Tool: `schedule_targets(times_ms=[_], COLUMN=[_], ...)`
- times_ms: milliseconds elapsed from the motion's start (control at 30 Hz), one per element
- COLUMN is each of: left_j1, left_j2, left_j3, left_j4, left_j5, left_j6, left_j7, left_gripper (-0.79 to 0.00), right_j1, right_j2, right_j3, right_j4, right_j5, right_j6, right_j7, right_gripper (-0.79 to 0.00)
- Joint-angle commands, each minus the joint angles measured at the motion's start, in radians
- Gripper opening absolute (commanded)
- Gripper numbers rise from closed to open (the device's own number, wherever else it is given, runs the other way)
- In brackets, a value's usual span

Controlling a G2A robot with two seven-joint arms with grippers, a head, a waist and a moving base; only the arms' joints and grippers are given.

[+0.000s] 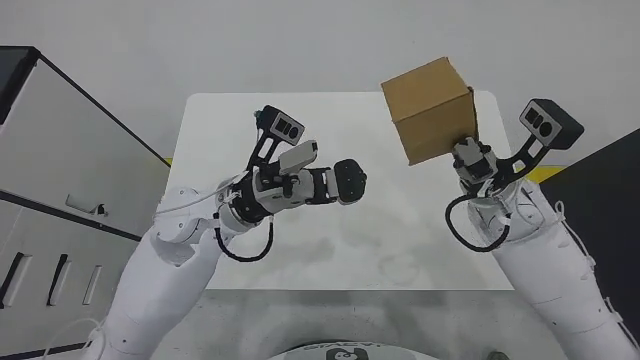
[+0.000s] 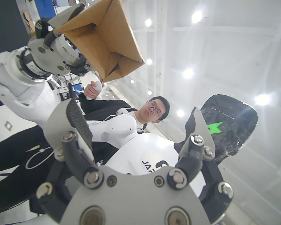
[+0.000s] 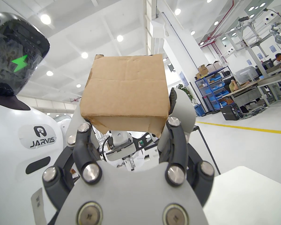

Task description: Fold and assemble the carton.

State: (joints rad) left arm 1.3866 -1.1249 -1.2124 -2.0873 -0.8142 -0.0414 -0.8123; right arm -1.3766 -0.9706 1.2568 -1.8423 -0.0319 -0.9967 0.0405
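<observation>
- While the right claw (image 1: 468, 150) pinched the carton (image 1: 430, 110) by a lower edge, it hung tilted above the far right corner of the surface (image 1: 300, 140).
- The left claw (image 1: 345, 182) pointed upward over the middle, fingers spread, empty.

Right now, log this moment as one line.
carton: boxed, held aloft | right gripper: shut on carton | left gripper: open, empty

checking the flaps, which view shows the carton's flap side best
The left wrist view: it looks up at the carton, showing folded flaps with a gap between them. The top view shows plain outer faces; the right wrist view, one outer panel.
</observation>
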Motion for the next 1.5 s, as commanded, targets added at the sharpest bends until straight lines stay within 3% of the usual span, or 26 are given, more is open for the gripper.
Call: schedule_targets(times_ms=[0, 233, 567, 833, 1033, 1267, 1367, 1467], left_j1=[0.011, 0.074, 0.075, 0.116, 0.168, 0.17, 0.17, 0.17], left_j2=[0.007, 0.037, 0.036, 0.062, 0.081, 0.082, 0.082, 0.082], left_j3=[-0.042, -0.211, -0.221, -0.513, -0.68, -0.687, -0.687, -0.687], left_j4=[-0.011, -0.07, -0.065, -0.041, -0.046, -0.046, -0.046, -0.046], left_j5=[0.038, 0.13, 0.111, 0.152, 0.235, 0.245, 0.245, 0.245], left_j6=[0.025, 0.13, 0.129, 0.183, 0.222, 0.222, 0.222, 0.222], left_j7=[-0.011, -0.12, -0.097, -0.11, -0.204, -0.208, -0.208, -0.208], left_gripper=[0.0, 0.0, 0.0, 0.0, 0.0, 0.0, 0.0, 0.0], right_j1=[-0.004, -0.027, -0.028, -0.049, -0.068, -0.068, -0.039, -0.033], right_j2=[0.001, 0.006, 0.007, 0.008, 0.01, 0.01, 0.012, 0.005], right_j3=[0.026, 0.108, 0.117, 0.205, 0.276, 0.276, 0.309, 0.345], right_j4=[-0.007, -0.055, -0.06, -0.127, -0.196, -0.196, -0.274, -0.333], right_j5=[-0.046, -0.167, -0.18, -0.36, -0.505, -0.505, -0.668, -0.796], right_j6=[-0.004, -0.016, -0.016, 0.004, -0.009, -0.009, -0.016, 0.004], right_j7=[0.016, 0.079, 0.088, 0.12, 0.136, 0.136, 0.189, 0.114], right_gripper=[-0.785, -0.785, -0.785, -0.785, -0.785, -0.785, -0.785, -0.785])
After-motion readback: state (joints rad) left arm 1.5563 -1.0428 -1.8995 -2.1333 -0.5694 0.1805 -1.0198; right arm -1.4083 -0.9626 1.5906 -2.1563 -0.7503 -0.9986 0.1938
